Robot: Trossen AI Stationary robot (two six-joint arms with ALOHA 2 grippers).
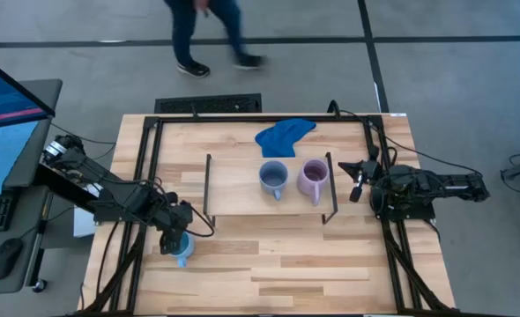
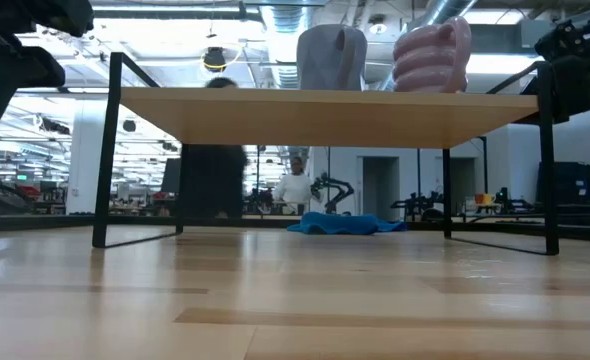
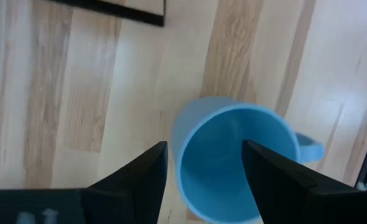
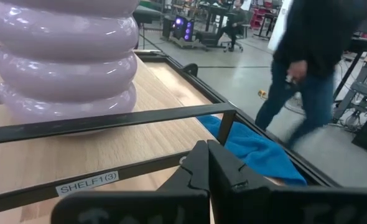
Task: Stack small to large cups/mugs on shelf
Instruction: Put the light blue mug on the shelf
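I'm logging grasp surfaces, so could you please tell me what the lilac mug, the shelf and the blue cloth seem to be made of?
The lilac mug looks like glazed ceramic: its stacked rings are smooth and catch soft highlights, though plastic can't be ruled out. The shelf is a matte light-wood board with visible grain, on thin black metal legs. The blue cloth is soft fabric, crumpled into folds.
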